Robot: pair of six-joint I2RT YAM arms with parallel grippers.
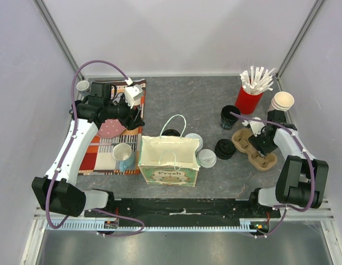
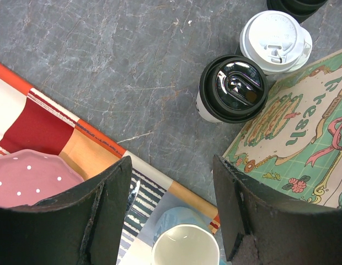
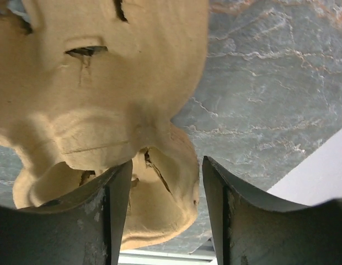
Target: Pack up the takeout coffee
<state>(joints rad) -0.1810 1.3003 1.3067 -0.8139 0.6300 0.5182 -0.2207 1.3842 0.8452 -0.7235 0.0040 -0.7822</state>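
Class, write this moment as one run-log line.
left fingers open, empty | right fingers open over cup carrier | white-lidded cups beside paper bag

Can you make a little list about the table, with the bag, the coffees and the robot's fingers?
bag: paper bag, open, standing mid-table
coffees: front white-lid cup and back white-lid cup, both outside the bag, on its right
other cup: black-lid cup, behind the bag
left fingers: open, holding nothing
right fingers: open, over the cardboard carrier
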